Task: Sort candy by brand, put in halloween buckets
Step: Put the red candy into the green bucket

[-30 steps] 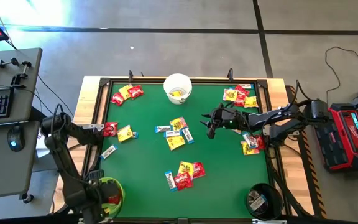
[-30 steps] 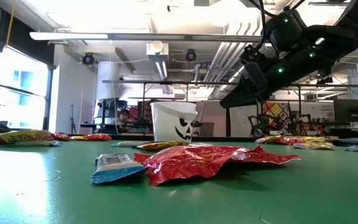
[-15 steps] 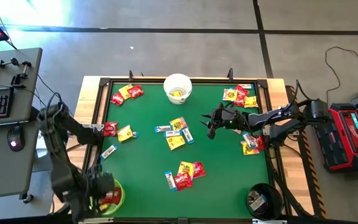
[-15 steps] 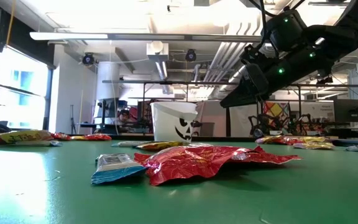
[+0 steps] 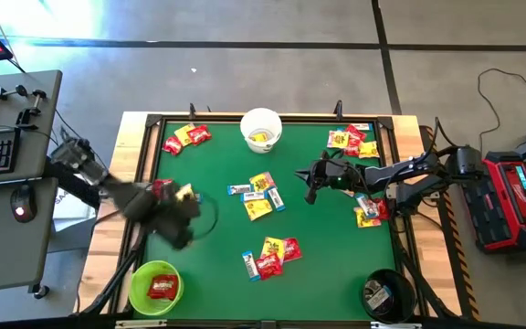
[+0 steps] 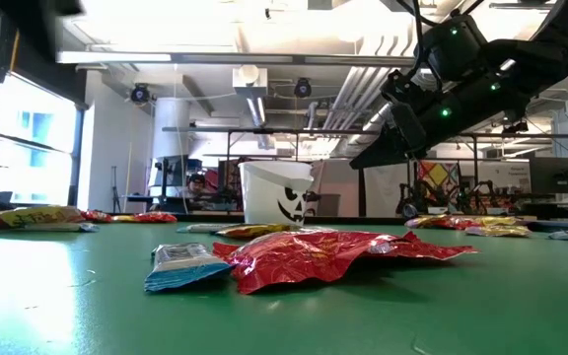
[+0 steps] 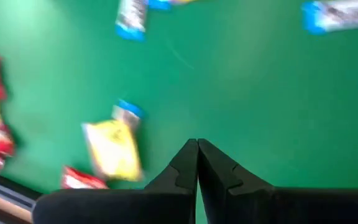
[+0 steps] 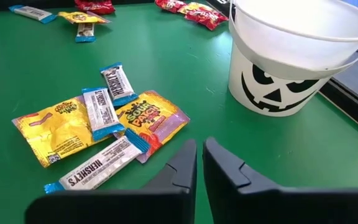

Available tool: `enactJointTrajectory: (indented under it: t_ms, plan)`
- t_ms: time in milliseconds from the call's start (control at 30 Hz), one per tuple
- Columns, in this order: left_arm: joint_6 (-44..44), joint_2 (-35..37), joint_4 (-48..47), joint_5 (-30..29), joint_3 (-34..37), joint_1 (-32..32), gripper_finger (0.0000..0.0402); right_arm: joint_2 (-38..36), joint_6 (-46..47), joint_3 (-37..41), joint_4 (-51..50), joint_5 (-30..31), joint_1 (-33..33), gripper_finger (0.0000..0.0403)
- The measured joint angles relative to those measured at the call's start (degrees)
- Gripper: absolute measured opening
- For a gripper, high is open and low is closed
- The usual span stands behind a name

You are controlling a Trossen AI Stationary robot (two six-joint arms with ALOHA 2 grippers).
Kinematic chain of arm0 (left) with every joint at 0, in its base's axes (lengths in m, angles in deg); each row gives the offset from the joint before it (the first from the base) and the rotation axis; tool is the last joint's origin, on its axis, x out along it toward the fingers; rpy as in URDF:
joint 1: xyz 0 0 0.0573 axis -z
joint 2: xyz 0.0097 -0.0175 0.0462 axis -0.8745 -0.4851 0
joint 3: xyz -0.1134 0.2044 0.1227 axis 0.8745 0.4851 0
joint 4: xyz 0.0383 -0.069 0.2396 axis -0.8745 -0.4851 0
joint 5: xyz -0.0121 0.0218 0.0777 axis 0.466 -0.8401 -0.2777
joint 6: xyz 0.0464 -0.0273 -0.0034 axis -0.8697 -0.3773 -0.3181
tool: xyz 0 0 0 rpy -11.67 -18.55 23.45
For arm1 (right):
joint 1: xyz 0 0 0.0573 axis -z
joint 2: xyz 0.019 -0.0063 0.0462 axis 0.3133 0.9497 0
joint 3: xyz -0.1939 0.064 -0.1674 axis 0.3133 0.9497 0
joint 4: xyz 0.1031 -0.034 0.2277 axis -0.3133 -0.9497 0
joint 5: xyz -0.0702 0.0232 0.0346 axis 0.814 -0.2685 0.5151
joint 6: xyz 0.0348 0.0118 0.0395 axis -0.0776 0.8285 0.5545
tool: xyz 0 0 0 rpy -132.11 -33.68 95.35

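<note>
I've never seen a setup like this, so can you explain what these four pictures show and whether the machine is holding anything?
Two dark robot arms work at a green table. One picture looks straight down, one looks level across the tabletop, and two come from cameras on the arms' wrists. Scattered candy lies on the table, with a white bucket, a green bucket and a black bucket at its edges. The left gripper is over the table's left side, the right gripper near the middle. Both have their fingers shut on nothing.
</note>
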Motion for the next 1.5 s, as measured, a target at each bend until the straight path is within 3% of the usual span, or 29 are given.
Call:
enactJointTrajectory:
  t_ms: [267,433,667,933,1267,1500]
  plan:
    - [-31.4,0.3,7.3,-0.7,0.4,-25.5,0.0000,0.0,-0.2,0.0,-0.1,0.0,0.0,0.0004]
    - [-47.5,-0.1,14.8,6.5,0.4,-40.8,0.0000,0.0,0.2,0.0,-0.5,0.0,0.0,0.0001]
    - [-64.0,-5.5,18.1,9.4,0.4,-55.3,0.0000,0.0,0.3,0.0,-1.5,-0.2,0.0,0.0000]
    - [-72.0,-16.6,21.2,6.7,0.4,-65.1,0.0029,0.0,2.8,0.0,-4.3,-0.2,0.0,0.0000]
    - [-75.8,-24.3,31.1,-0.2,0.3,-69.0,0.0124,0.0,2.8,0.1,-5.6,-0.2,0.0,0.0000]
    - [-76.8,-27.3,31.7,-4.7,0.3,-71.1,0.0154,0.0,2.8,0.1,-5.8,-0.2,0.0,0.0000]
